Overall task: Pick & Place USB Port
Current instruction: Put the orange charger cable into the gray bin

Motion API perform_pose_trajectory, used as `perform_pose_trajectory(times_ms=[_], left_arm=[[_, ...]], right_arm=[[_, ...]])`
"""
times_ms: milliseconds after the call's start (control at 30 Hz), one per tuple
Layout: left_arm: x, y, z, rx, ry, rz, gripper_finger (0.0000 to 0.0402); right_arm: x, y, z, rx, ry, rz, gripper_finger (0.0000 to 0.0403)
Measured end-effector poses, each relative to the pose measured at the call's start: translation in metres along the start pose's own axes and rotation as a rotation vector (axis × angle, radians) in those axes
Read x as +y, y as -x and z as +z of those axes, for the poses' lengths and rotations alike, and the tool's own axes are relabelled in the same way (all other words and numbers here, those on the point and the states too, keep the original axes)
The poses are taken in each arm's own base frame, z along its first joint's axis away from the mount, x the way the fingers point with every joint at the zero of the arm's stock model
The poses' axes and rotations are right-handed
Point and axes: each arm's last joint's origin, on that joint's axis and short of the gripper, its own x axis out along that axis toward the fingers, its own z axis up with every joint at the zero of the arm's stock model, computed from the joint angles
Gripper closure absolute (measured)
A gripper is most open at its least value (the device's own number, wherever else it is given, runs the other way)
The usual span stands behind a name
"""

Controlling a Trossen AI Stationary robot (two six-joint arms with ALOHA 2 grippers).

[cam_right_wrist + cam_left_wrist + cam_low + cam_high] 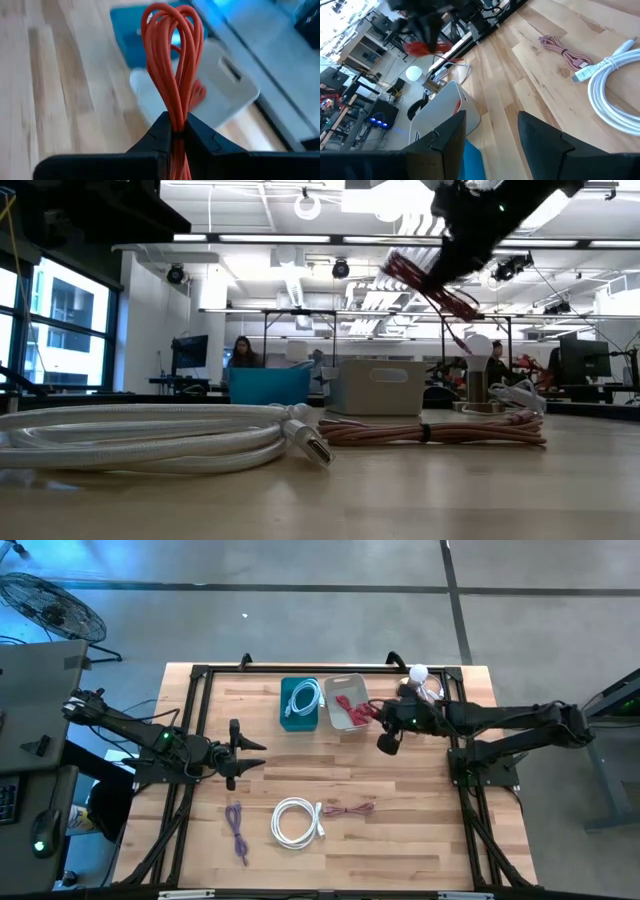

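My right tool (176, 131) is clenched on the red cable (174, 60), up in the air. The white box (346, 703) is just below, beside it. My left tool (248, 753) waits released.

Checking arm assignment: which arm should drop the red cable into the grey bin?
Right. The right gripper is shut on the red coiled cable, held above the table by the grey plastic bin. The left gripper is open, empty, and farther off.
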Motion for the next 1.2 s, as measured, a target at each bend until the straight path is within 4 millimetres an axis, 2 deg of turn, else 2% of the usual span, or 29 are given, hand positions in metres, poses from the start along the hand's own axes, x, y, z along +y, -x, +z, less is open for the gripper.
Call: perform_pose_trajectory(times_ms=[167, 367, 700, 1033, 1200], left_arm=[[0.000, 0.000, 0.000, 0.000, 0.000, 0.000, 0.0227], [-0.001, 0.000, 0.000, 0.006, -0.004, -0.004, 0.0227], [-0.002, -0.002, -0.001, 0.006, -0.007, -0.027, 0.0227], [-0.004, -0.004, -0.002, 0.019, -0.008, -0.038, 0.0227], [-0.006, -0.004, -0.003, 0.031, -0.004, -0.062, 0.0227]], right_arm=[[-0.014, 0.003, 0.021, -0.066, -0.032, 0.018, 0.0380], [-0.033, -0.007, 0.030, -0.096, -0.064, 0.053, 0.0380], [-0.058, -0.050, 0.036, -0.041, -0.106, 0.084, 0.0380], [-0.063, -0.092, 0.038, 0.002, -0.071, 0.149, 0.0380], [-0.063, -0.097, 0.040, -0.028, -0.086, 0.135, 0.0327]])
